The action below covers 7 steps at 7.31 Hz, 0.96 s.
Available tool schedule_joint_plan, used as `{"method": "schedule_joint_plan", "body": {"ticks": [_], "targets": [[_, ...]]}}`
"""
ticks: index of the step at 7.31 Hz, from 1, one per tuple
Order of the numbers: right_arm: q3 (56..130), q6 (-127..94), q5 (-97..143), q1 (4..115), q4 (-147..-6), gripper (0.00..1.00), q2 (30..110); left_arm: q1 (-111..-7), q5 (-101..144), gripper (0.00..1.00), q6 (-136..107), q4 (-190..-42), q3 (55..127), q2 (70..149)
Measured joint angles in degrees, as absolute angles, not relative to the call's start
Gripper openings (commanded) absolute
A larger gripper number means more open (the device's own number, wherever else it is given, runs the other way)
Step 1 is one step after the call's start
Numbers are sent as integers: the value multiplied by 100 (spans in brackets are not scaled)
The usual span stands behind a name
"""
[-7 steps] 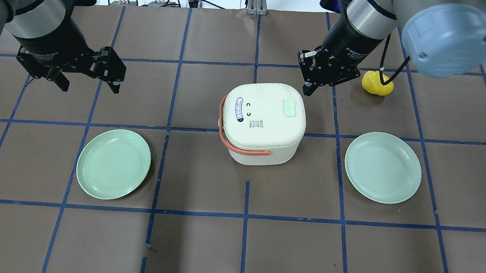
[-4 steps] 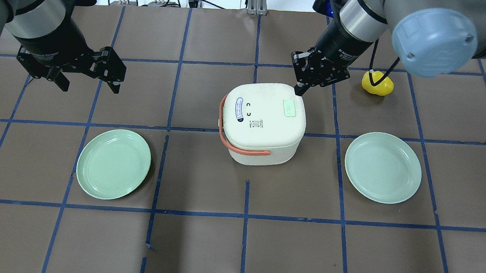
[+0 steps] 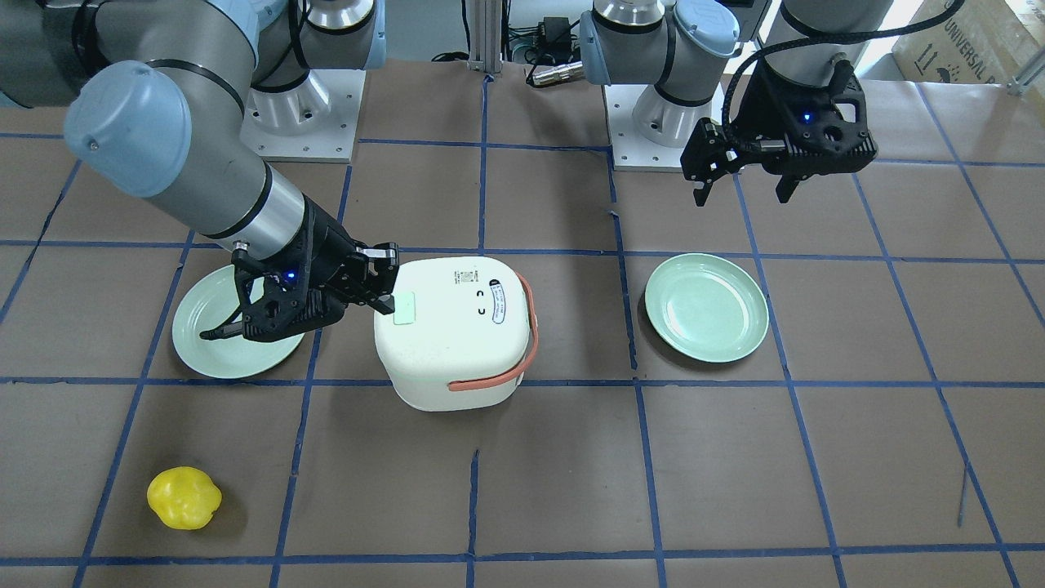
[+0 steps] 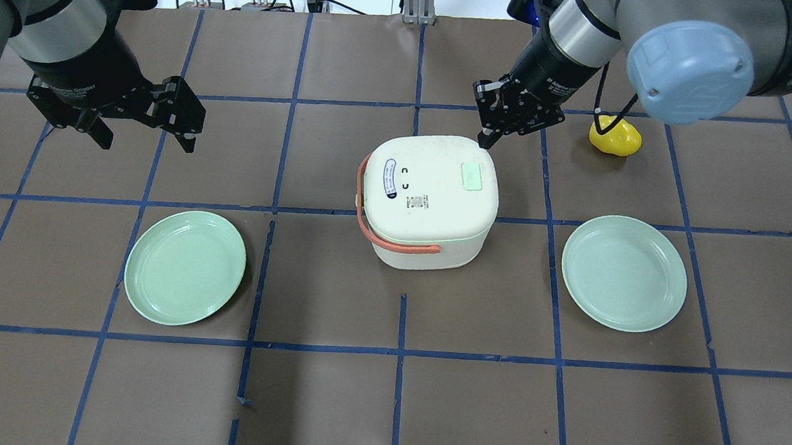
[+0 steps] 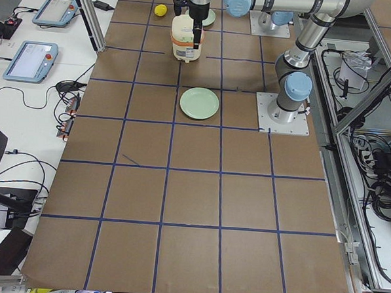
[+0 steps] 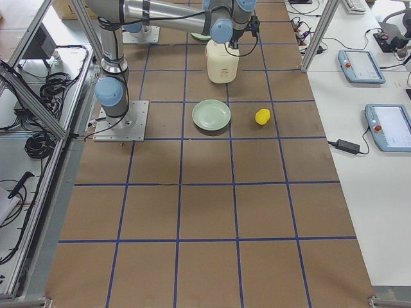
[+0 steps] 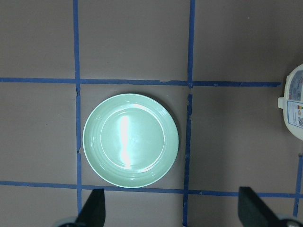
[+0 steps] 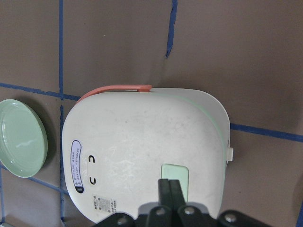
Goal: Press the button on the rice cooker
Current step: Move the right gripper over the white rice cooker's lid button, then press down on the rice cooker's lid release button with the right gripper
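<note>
The white rice cooker (image 4: 430,200) stands mid-table with its lid closed and its salmon handle down at the front. A pale green button (image 4: 472,175) sits on the lid. It also shows in the front-facing view (image 3: 405,309) and the right wrist view (image 8: 175,172). My right gripper (image 4: 487,139) is shut and empty, its tip at the lid's far right corner. In the right wrist view its closed fingertips (image 8: 170,189) overlap the button's near edge; I cannot tell whether they touch it. My left gripper (image 4: 145,137) is open and empty, well to the cooker's left.
A green plate (image 4: 186,266) lies front left and another (image 4: 624,273) front right of the cooker. A yellow lumpy object (image 4: 615,138) lies behind the right plate, beside the right arm. The left wrist view looks down on the left plate (image 7: 130,140).
My right gripper has moved left and closer to the cooker's far right corner, staying shut. The left arm and the cooker have not moved.
</note>
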<state>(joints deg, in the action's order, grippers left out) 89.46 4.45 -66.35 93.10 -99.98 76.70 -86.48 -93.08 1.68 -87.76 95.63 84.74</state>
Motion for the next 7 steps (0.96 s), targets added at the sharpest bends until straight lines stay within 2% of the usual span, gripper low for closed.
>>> {"method": "schedule_joint_plan", "body": {"ticks": [7], "targets": [[9145, 583, -6482, 9324, -10159, 7, 7597, -8649, -9308, 100, 167, -8774, 9564, 8475]]}}
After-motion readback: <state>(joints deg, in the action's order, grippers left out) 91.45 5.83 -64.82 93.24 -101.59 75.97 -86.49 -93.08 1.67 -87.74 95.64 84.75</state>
